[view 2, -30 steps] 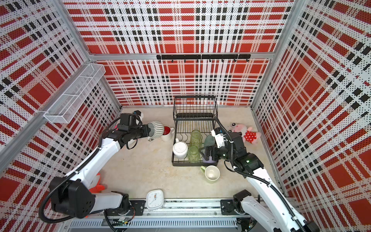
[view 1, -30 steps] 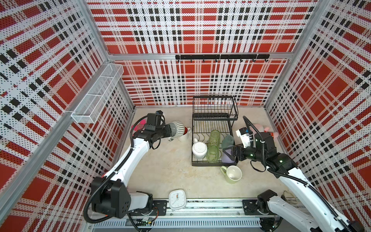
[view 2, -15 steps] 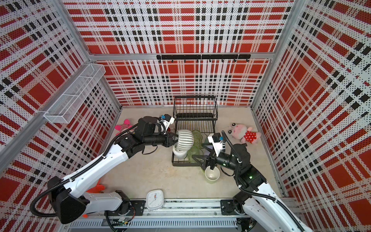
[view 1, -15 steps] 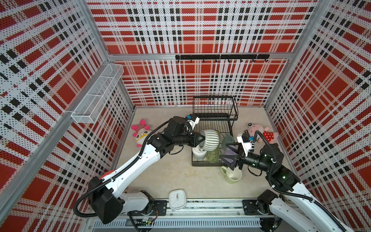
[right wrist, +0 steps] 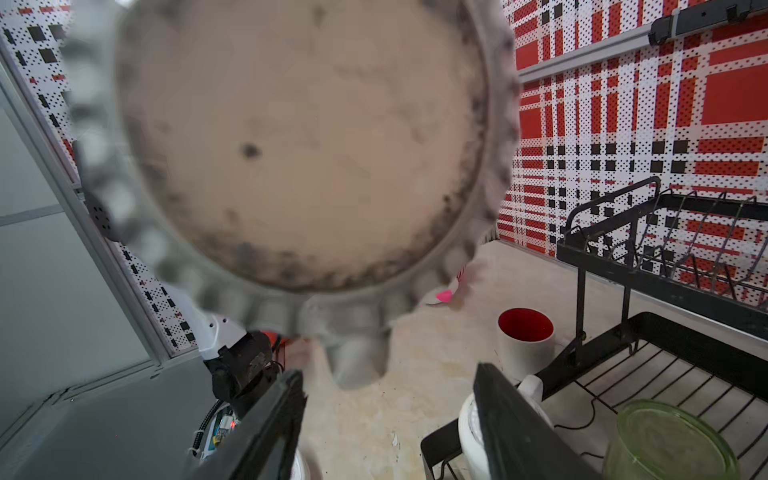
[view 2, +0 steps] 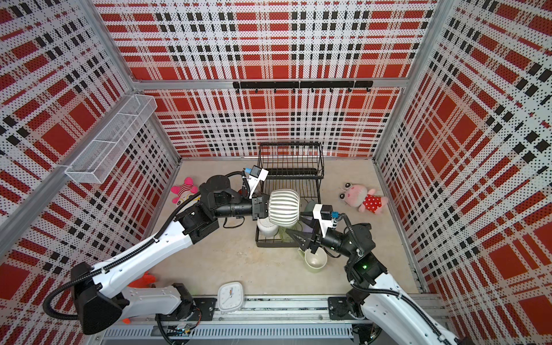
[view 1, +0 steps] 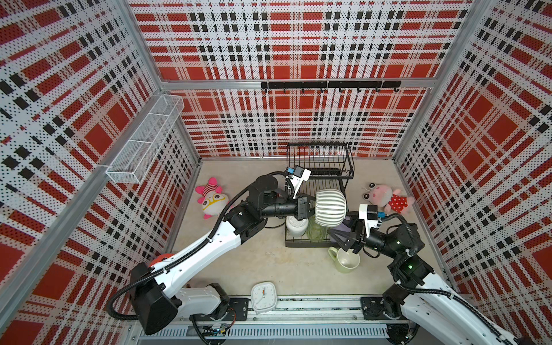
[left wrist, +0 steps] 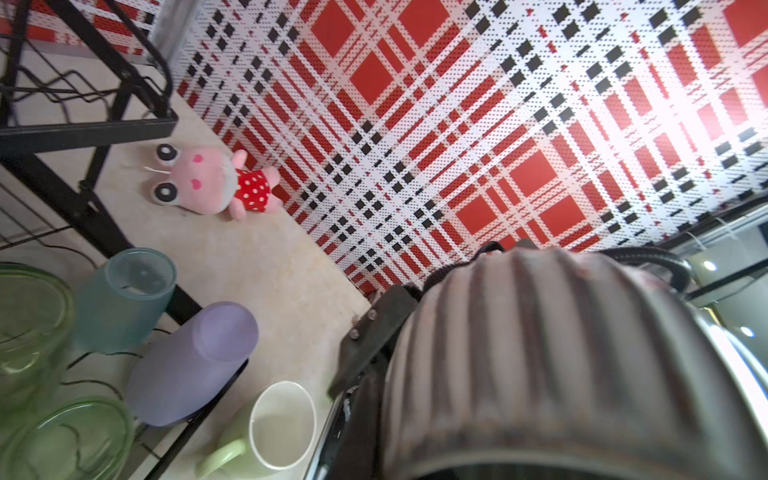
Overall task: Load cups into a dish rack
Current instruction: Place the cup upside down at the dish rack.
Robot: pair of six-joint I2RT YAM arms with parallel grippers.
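Left gripper (view 1: pixel 309 206) holds the ribbed mug (view 1: pixel 330 207) above the dish rack (view 1: pixel 348 167) (several cups (view 1: pixel 296 227) already inside); right gripper (view 1: pixel 339 237) hovers wide, empty, over the pale-green mug (view 1: pixel 348 263). Red-inside mug (right wrist: pixel 525 336) also awaits, left of the rack.

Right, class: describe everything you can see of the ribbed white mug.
The ribbed white mug looks ceramic: rounded, lengthwise ridges, a flat tan speckled base. It hangs on its side in the air over the dish rack's lower tier, gripped at its mouth end by the left gripper; nothing else touches it.
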